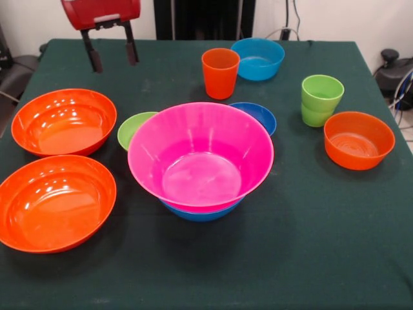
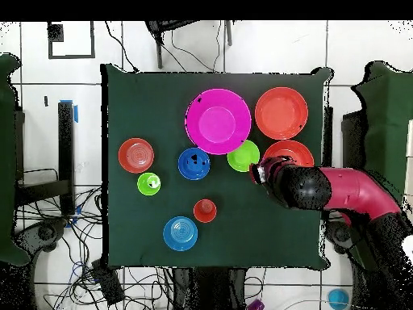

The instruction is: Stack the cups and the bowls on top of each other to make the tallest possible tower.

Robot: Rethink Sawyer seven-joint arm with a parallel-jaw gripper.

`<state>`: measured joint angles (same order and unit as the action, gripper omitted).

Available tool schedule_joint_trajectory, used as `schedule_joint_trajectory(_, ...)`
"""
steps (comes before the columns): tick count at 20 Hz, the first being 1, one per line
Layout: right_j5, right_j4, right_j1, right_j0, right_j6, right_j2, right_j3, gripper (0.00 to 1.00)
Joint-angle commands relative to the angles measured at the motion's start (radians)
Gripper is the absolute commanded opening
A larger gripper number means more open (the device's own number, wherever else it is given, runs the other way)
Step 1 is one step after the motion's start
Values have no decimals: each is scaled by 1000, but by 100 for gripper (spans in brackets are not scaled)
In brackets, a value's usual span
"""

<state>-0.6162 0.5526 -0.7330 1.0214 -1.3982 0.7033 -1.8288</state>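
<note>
The tower is a large pink bowl nested in a large blue bowl at mid-table. Two large orange bowls lie to its left. A small lime green bowl and a dark blue bowl sit just behind it. Farther back stand an orange cup and a light blue bowl. Two lime green cups are nested at right, beside a small orange bowl. My gripper hangs open and empty above the far left, behind the orange bowls.
In the overhead view the red arm reaches in from the right and covers part of one large orange bowl. The dark green cloth covers the whole table. Cables and black stands lie beyond the table's edges.
</note>
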Motion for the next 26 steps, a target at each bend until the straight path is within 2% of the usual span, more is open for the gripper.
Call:
schedule_joint_trajectory(1,47,113,49,-49,-94,-146,-112,100)
schedule_joint_trajectory(12,94,221,73,-89,-75,-230,-82,100)
schedule_joint_trajectory(17,114,234,79,-86,-62,-236,-83,100)
schedule_joint_trajectory(21,135,206,91,-75,-68,-230,-84,100)
schedule_joint_trajectory(23,131,193,87,-71,-35,-206,-80,100)
schedule_joint_trajectory(26,124,159,55,-69,-16,-166,-74,100)
